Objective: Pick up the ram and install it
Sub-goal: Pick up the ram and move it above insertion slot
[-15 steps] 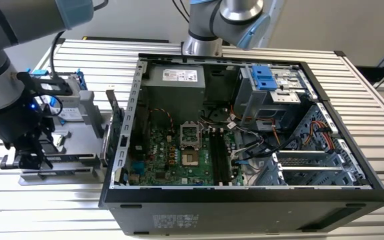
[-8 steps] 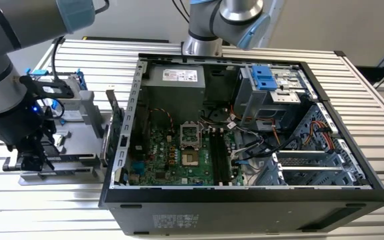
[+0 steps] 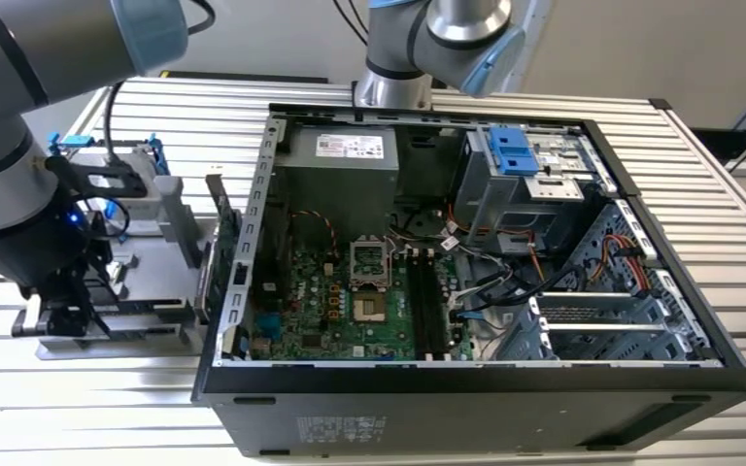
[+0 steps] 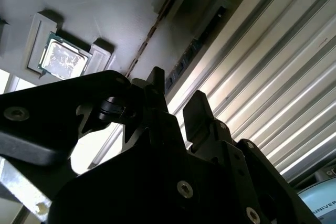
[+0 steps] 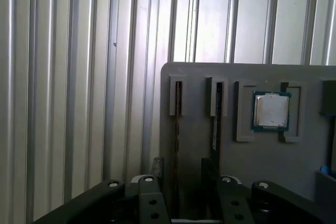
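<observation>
While poised low over a grey tray [image 3: 172, 218] at the exterior view's left, grips nothing with the black gripper [image 3: 62, 320] at the end of the arm [image 3: 11, 165]. Shows the jaws parted in both wrist views, a modest gap open between the fingers [image 4: 197, 109] and nothing pinched there. Finds the ram [image 5: 177, 103] standing on edge in the tray's outermost slot, just inside the tray's rim, in line with that gap in the first wrist view. Cannot tell whether either finger touches the ram. Catches the same ram [image 4: 188, 57] in the second wrist view as a dark strip beyond the fingers, close to the tray's edge. Puts a second thin stick [image 5: 217, 121] on edge in the neighbouring slot, parallel to the ram, between it and a square, silver-topped chip [image 5: 271, 111] seated flat in its own recess. Beside the tray, on the ribbed metal surface [image 3: 736, 194]: an open case [image 3: 477, 388] lying on its side, just apart from the tray, with a bracketed card [image 3: 228, 277] standing on edge between the two. Inside the case: a green motherboard [image 3: 334, 311] facing up, with long black slots [image 3: 427, 301] running near its middle, well apart from the ram and gripper.
</observation>
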Tool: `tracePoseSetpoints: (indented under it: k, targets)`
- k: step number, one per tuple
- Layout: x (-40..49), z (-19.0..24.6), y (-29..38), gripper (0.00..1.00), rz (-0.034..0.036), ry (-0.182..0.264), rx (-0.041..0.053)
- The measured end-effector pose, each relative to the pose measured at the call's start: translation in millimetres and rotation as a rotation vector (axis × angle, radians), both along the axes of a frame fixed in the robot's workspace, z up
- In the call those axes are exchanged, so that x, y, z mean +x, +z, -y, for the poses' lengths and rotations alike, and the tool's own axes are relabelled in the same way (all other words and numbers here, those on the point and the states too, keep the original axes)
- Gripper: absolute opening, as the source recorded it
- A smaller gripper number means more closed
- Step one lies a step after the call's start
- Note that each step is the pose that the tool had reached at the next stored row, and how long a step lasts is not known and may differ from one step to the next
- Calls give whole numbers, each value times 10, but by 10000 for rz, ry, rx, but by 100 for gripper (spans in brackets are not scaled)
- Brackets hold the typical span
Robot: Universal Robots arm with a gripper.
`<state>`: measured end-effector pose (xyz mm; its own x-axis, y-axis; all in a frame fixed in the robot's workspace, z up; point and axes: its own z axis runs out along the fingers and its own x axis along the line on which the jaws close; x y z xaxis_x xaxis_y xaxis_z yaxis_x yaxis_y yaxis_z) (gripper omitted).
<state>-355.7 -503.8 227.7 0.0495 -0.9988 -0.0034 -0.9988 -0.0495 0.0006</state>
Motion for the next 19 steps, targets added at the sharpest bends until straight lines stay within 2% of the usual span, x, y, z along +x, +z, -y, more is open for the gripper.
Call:
tracePoseSetpoints:
  k: [19]
  targets:
    - [18,19,-162,100,0,0,0]
